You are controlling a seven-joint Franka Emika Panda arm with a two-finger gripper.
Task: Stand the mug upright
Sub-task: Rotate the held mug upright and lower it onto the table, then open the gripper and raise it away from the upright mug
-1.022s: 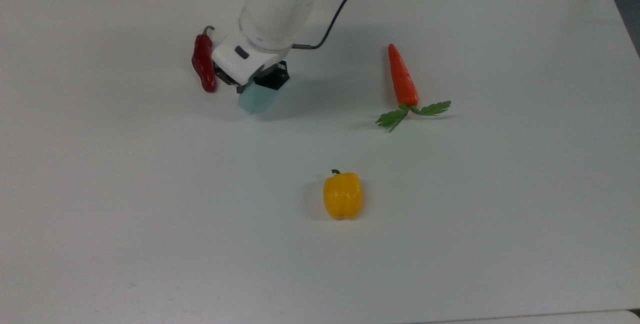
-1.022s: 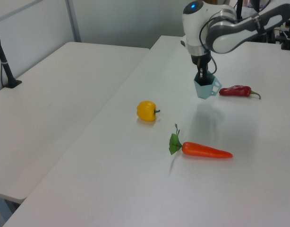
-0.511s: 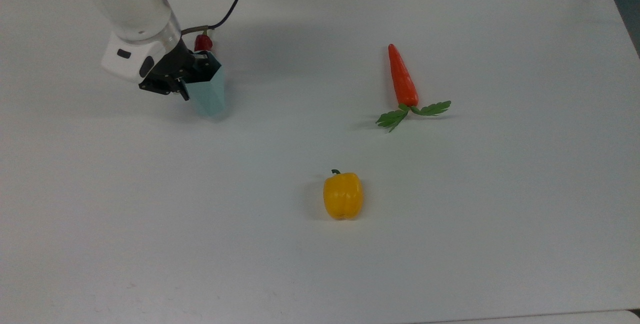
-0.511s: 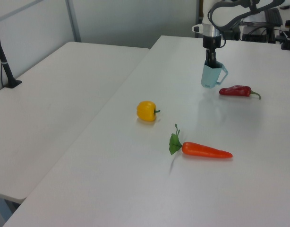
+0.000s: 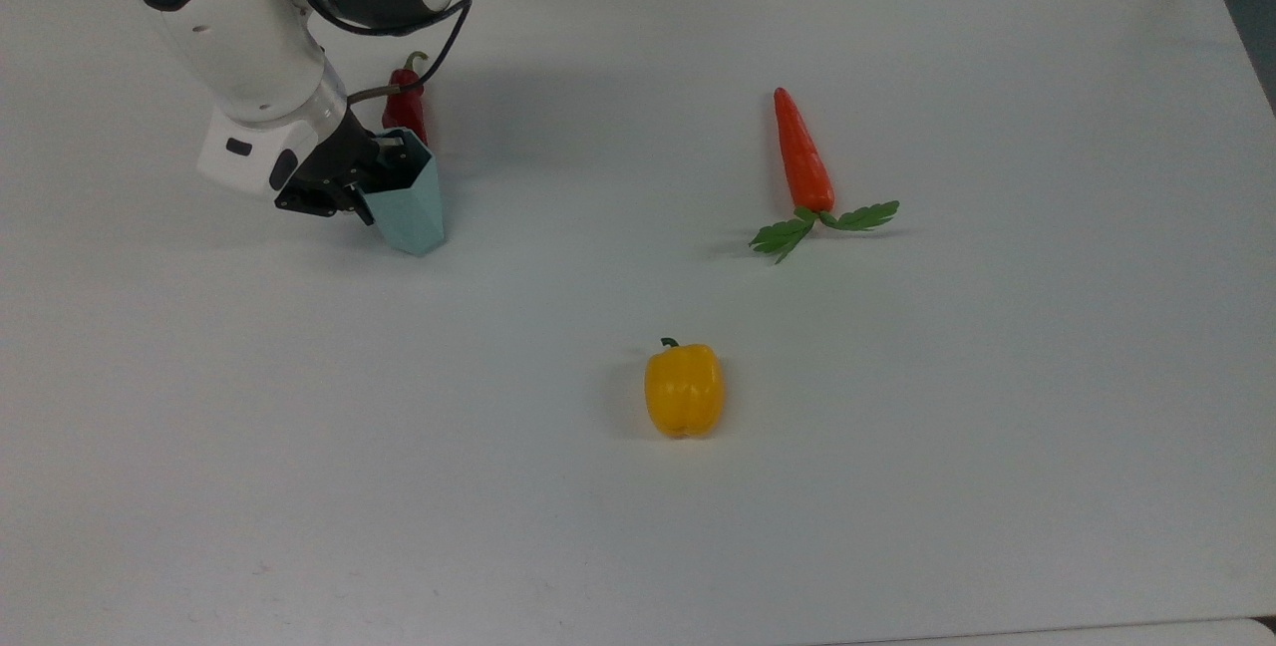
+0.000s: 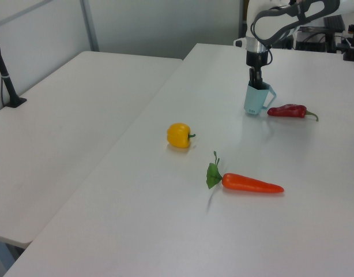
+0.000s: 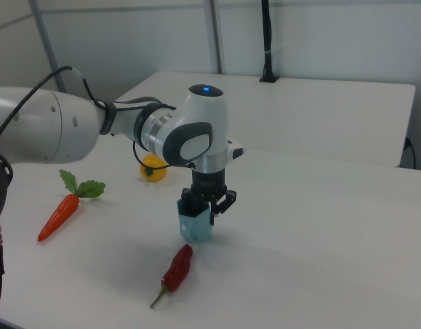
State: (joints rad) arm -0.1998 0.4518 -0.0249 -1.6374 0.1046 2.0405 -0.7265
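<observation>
**Mug stands rim-up under the tool**

The mug point(image 5: 409, 202) stands on the white surface point(image 5: 897, 427) in the top view's upper left, its long axis vertical, the open hexagonal rim facing up and the narrower base down. In the left view its small handle point(image 6: 270, 97) points to the left view's right, toward the red chili point(image 6: 291, 111) lying just beside it. The tool point(image 5: 351, 179) comes down from above with its fingers pinched on the mug's rim wall. A yellow bell pepper point(image 5: 683, 391) and a carrot point(image 5: 802, 156) lie well apart from the mug.
</observation>
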